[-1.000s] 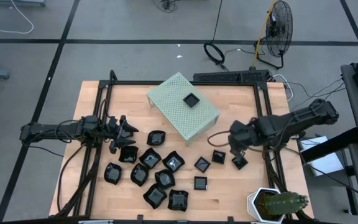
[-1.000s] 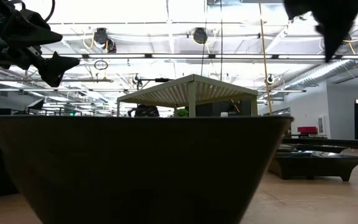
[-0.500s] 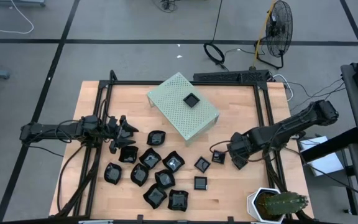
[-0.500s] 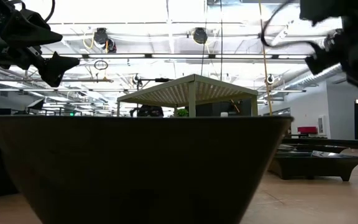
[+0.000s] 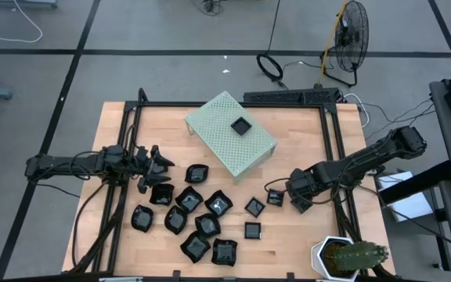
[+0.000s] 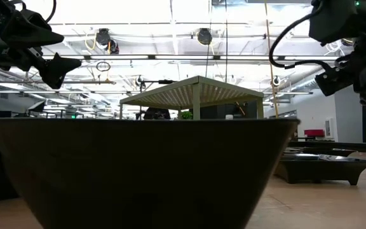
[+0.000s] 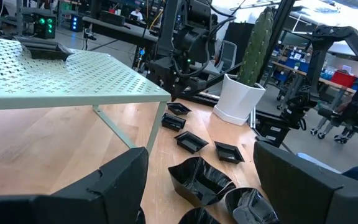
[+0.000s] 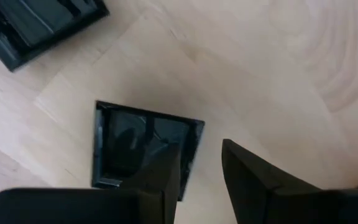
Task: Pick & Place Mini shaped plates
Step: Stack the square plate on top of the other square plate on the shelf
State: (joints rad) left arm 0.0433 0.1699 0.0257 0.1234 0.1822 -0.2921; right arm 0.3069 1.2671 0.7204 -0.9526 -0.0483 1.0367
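Several glossy black mini shaped plates (image 5: 194,218) lie in a cluster on the wooden table, resting on their bases. One more plate (image 5: 241,125) sits on top of the pale green box. My right gripper (image 5: 299,202) points down at a small square plate (image 8: 143,149) near the table's right side. It is open, with one finger (image 8: 165,180) over the plate's inside and the other (image 8: 248,180) outside its rim. My left gripper (image 5: 160,164) waits open and level at the table's left. My right gripper comes at the small square plate from above, its two fingers either side of one side wall (image 8: 194,152). The plate lies flat on the table. Whether either finger touches it I cannot tell.
The pale green perforated box (image 5: 227,141) stands at the back middle. A cactus in a white pot (image 5: 343,254) is at the near right corner. Another small plate (image 8: 39,25) lies close by. A dark plate (image 6: 138,172) fills the low view's foreground.
My right gripper has come down over the small square plate near the table's right side, shifting slightly toward the near edge and tipping until it points straight down. The plates have stayed where they were.
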